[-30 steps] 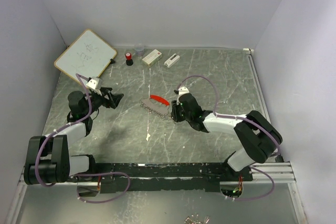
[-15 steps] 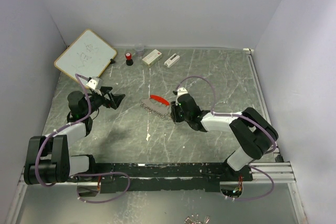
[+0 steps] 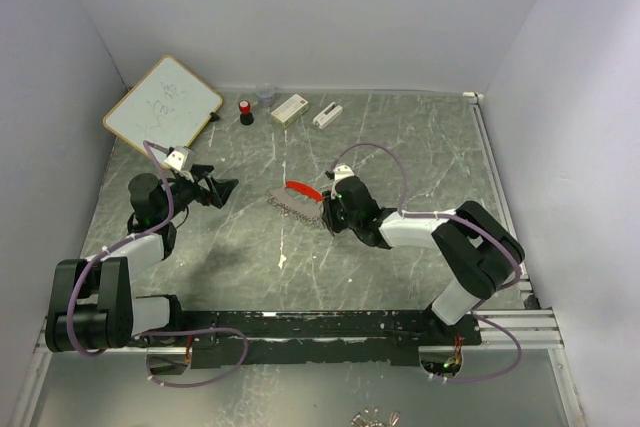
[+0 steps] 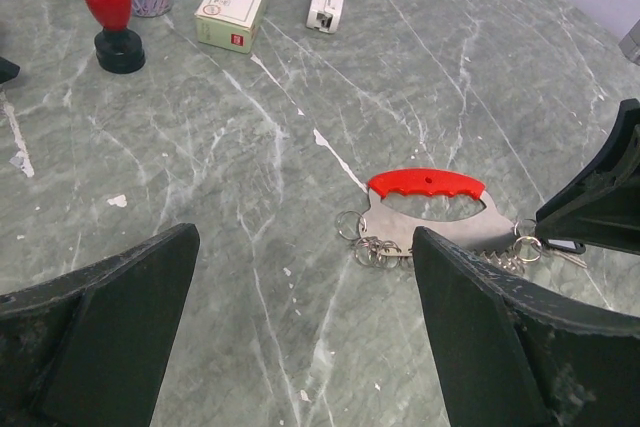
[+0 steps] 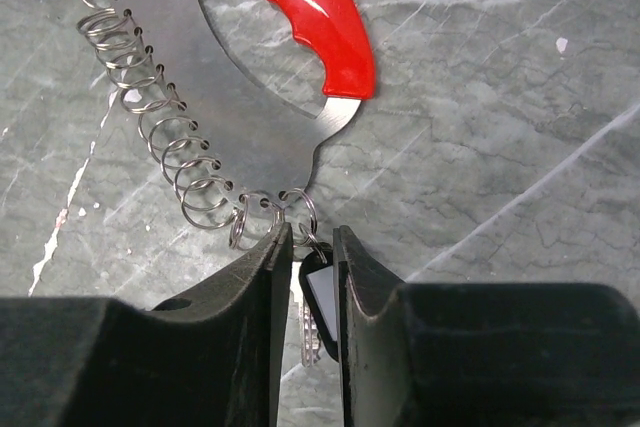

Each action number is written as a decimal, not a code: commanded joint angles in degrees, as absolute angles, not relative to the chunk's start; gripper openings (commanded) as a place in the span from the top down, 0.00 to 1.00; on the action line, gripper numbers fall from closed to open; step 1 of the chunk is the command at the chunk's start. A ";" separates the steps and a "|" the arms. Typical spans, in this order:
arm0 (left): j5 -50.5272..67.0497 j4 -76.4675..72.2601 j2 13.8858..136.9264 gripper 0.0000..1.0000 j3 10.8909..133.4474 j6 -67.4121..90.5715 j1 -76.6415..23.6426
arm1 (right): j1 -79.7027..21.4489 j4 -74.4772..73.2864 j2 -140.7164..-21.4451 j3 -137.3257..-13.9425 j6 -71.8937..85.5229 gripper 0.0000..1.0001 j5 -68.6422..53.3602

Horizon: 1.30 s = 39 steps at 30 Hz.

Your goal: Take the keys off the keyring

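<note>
The keyring [image 3: 298, 197] lies flat mid-table: a silvery crescent plate with a red grip [image 5: 315, 17] and several wire rings [image 5: 165, 132] along its edge. It also shows in the left wrist view [image 4: 430, 209]. My right gripper [image 5: 312, 237] sits at its right end, its jaws closed narrowly on a black-headed key [image 5: 320, 292] that hangs from the end ring. In the top view that gripper [image 3: 328, 212] touches the keyring's right end. My left gripper [image 3: 222, 190] is open and empty, well left of the keyring, with only bare table between its fingers [image 4: 305, 247].
At the back stand a whiteboard [image 3: 163, 102], a red-handled black stamp [image 3: 245, 112], a clear jar [image 3: 265, 95], a white box [image 3: 290, 108] and a small white block [image 3: 327, 115]. White walls close in the table.
My right gripper has stayed at the keyring's right end. The left arm and the keyring have barely moved.
</note>
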<state>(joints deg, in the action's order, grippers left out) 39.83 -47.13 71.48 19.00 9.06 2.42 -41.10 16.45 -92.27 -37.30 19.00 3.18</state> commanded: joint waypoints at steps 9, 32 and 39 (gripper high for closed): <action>37.91 -47.99 70.32 0.01 18.76 9.03 2.11 | -41.70 17.27 -91.61 -36.44 18.88 0.80 2.93; 46.19 -51.40 72.15 0.12 20.85 11.62 0.41 | -44.31 -0.51 -78.73 -48.69 12.75 1.00 4.29; 38.56 -33.36 68.45 0.12 28.14 4.47 -7.48 | -44.64 -4.36 -70.94 -52.05 12.52 1.00 2.86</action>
